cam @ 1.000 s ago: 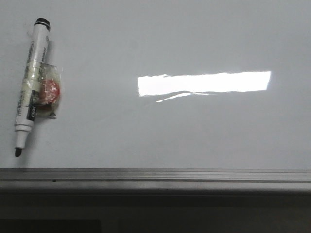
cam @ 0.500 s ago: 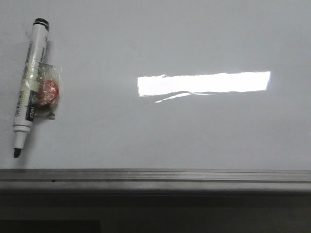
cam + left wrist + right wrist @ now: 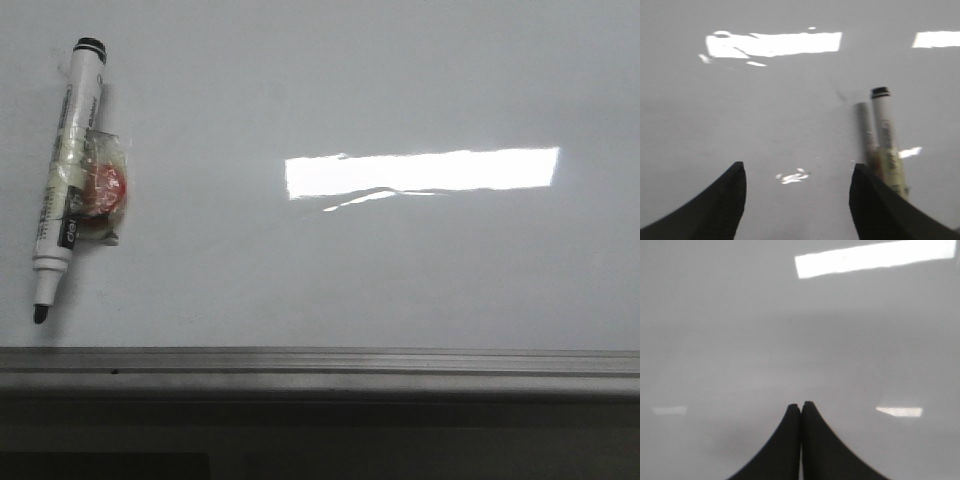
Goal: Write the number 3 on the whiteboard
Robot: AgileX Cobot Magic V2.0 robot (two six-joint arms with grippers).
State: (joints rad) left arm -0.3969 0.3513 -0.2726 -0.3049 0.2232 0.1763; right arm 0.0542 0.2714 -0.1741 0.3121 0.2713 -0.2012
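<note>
The whiteboard [image 3: 380,270] fills the front view and bears no number 3; only a bright light reflection [image 3: 420,172] shows on it. A white marker [image 3: 66,165] with a black tip pointing to the rail lies at the board's left, with a taped red piece [image 3: 105,190] on its side. In the left wrist view the marker [image 3: 887,140] lies just beyond the right finger. My left gripper [image 3: 797,177] is open and empty over the board. My right gripper [image 3: 801,407] is shut and empty over bare board [image 3: 740,340]. Neither gripper shows in the front view.
A grey metal rail [image 3: 320,362] runs along the board's lower edge, with a dark area below it. Light reflections also show on the board in both wrist views.
The front view wobbles by a few pixels; the marker appears slightly shifted left and back. Nothing was taken hold of.
</note>
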